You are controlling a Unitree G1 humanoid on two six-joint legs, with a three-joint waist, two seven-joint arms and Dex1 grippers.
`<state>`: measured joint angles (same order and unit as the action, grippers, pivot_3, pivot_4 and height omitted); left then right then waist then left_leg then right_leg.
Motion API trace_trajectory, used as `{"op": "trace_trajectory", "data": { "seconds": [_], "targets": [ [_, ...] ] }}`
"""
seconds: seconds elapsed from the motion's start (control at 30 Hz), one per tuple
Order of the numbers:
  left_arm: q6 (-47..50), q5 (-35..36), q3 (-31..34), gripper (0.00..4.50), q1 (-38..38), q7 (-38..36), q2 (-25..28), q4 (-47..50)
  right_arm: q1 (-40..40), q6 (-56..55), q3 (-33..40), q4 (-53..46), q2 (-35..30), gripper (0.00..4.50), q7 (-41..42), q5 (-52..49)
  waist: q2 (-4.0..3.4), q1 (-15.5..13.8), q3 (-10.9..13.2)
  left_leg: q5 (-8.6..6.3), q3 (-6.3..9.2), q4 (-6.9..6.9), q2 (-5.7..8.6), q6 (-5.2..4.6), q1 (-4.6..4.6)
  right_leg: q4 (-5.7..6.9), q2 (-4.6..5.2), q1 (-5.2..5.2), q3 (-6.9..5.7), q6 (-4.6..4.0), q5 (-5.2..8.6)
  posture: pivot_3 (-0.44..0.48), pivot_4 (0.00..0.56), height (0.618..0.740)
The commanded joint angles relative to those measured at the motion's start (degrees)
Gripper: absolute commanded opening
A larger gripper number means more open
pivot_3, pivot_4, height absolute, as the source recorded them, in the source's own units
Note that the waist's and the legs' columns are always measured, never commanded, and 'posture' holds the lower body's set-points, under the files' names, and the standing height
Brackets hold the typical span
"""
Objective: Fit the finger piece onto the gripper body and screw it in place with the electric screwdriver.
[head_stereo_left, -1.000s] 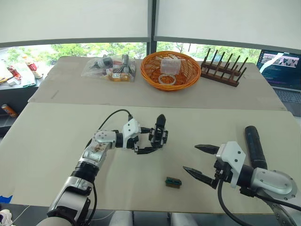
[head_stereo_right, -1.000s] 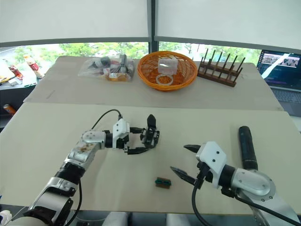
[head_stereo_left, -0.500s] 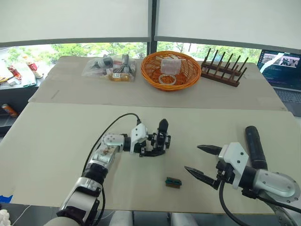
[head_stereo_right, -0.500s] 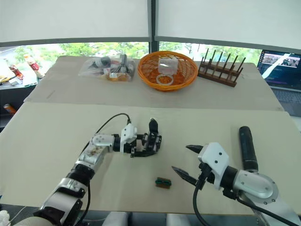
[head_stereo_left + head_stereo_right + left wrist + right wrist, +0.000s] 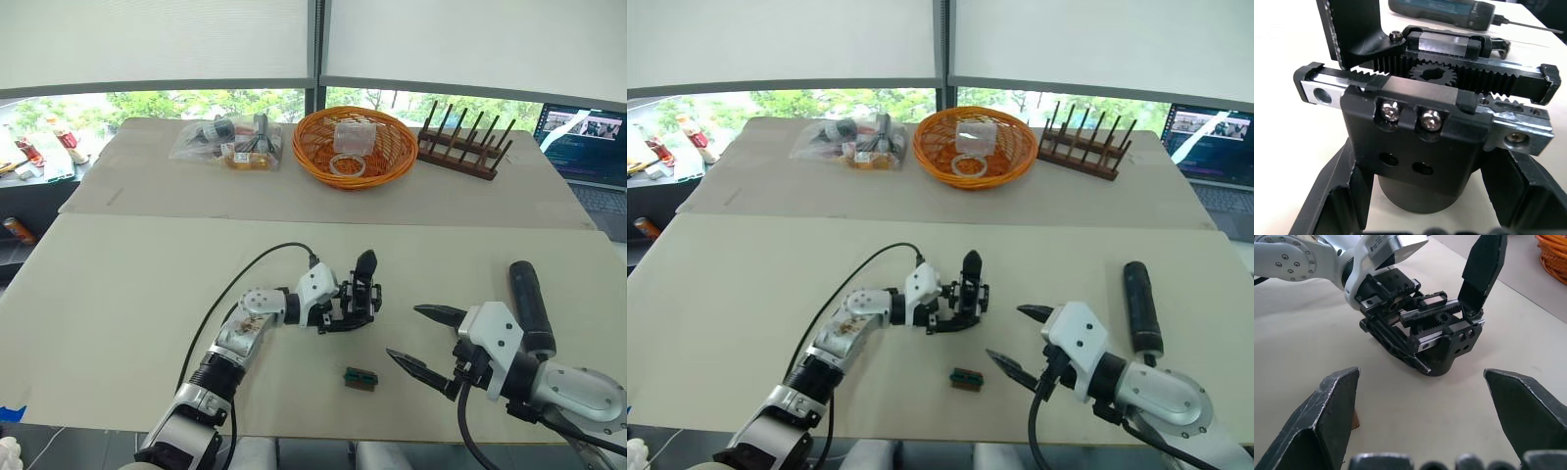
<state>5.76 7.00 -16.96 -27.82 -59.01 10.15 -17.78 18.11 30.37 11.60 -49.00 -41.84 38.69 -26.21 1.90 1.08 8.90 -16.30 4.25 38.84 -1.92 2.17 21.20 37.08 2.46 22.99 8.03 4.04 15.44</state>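
Beige table (image 5: 118,294). Left end effector (image 5: 345,311) clamps the black geared gripper body (image 5: 1442,335); right end effector (image 5: 423,341), spread and empty, faces it. Risk: body tipping in that low grip.

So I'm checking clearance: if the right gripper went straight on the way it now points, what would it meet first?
Probably the gripper body, clamped in the left gripper. It sits straight ahead between the open right gripper's fingers, with bare table before it.

Both head eyes look down over the table (image 5: 118,284). Each wrist camera sits close on the gripper body (image 5: 1420,142), which all views share, at 12 o'clock.
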Motion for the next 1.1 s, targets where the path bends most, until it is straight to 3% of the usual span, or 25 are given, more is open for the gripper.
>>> {"op": "trace_trajectory", "data": {
  "seconds": [0.03,0.07,0.1,0.2,0.33,0.43,0.53,0.7,0.8,0.93,1.1],
  "targets": [
    [2.6,1.0,0.2,3.93,0.9,-0.4,1.5,2.9,-0.1,-0.3,1.5,-1.9,-0.1,4.5,-0.1,-1.0,0.0,0.0,0.0,0.0,0.0,0.0,0.0,0.0,0.0,0.0,0.0,0.0,0.0,0.0,0.0,0.0,0.15,0.74],
    [3.5,1.2,0.2,4.35,1.4,-1.0,2.4,3.6,0.0,-0.2,1.7,-2.0,-0.3,4.5,0.0,-1.0,-0.01,0.2,0.0,0.0,0.0,-0.01,-0.01,0.0,-0.01,0.0,-0.01,0.01,0.0,0.0,0.0,0.0,0.15,0.74],
    [4.0,1.5,0.5,4.44,2.1,-1.8,3.6,4.5,0.4,0.0,2.2,-2.2,-0.6,4.5,0.1,-1.0,-0.01,0.2,0.0,0.0,0.0,-0.03,-0.02,0.0,-0.03,0.01,-0.01,0.01,0.0,0.0,0.0,0.0,0.15,0.74],
    [6.1,2.9,1.4,4.44,4.1,-4.6,8.2,7.9,1.9,1.0,4.9,-3.9,-3.0,4.5,1.2,-0.4,-0.03,0.3,0.0,0.0,0.0,-0.05,-0.02,0.0,-0.04,0.02,-0.01,0.01,0.0,0.0,0.0,0.0,0.15,0.74],
    [6.9,6.0,3.4,4.44,6.8,-11.9,18.2,13.1,2.2,9.5,17.1,-5.5,-8.1,4.5,3.3,-8.1,-0.04,0.9,0.0,0.0,0.0,-0.06,-0.04,0.0,-0.07,0.03,-0.02,0.0,0.0,0.0,0.0,0.0,0.15,0.74],
    [10.5,10.3,6.8,4.44,6.2,-18.0,26.3,16.3,0.4,19.5,26.7,-2.9,-14.9,4.5,6.5,-16.4,-0.07,1.1,0.0,0.0,0.01,-0.07,-0.04,0.0,-0.09,0.05,-0.01,-0.04,0.0,-0.01,0.0,0.0,0.15,0.74],
    [20.9,19.1,11.9,4.44,0.4,-22.8,33.5,21.7,-2.9,30.3,29.1,2.4,-24.6,4.5,8.3,-19.8,-0.01,1.2,0.2,0.0,0.0,-0.07,-0.04,0.0,-0.04,0.02,-0.01,-0.02,-0.01,-0.01,0.0,0.0,0.15,0.74],
    [28.9,28.7,15.1,4.44,-8.0,-25.0,36.7,29.7,-16.5,49.1,20.2,12.8,-31.6,4.5,2.4,-28.0,-0.04,0.9,0.3,-0.03,0.03,-0.05,-0.06,-0.04,0.02,-0.25,0.06,-0.16,-0.17,0.02,0.02,0.0,0.15,0.74],
    [33.2,35.2,15.9,4.44,-11.4,-27.9,37.5,33.4,-29.5,61.1,11.1,22.9,-31.3,4.5,-3.7,-33.2,-0.13,1.5,0.5,-0.13,0.03,-0.03,-0.06,-0.22,0.1,-0.31,0.07,-0.07,-0.18,0.03,0.03,0.0,0.15,0.74],
    [34.4,38.3,14.9,4.44,-14.1,-28.9,36.4,35.6,-37.5,62.1,-2.5,29.5,-34.8,4.5,-9.6,-39.2,-0.41,1.5,0.7,-0.12,0.03,-0.03,-0.07,-0.22,0.25,-0.16,0.06,0.17,-0.18,0.02,0.03,0.0,0.15,0.74],
    [34.6,38.7,13.8,4.44,-15.3,-27.0,34.0,35.8,-45.2,62.1,-15.6,36.0,-32.9,4.5,-13.6,-38.0,-0.51,1.6,0.7,-0.12,0.03,0.02,-0.06,-0.22,0.25,-0.09,0.06,0.18,-0.18,0.02,0.04,0.0,0.15,0.74]
  ]
}}
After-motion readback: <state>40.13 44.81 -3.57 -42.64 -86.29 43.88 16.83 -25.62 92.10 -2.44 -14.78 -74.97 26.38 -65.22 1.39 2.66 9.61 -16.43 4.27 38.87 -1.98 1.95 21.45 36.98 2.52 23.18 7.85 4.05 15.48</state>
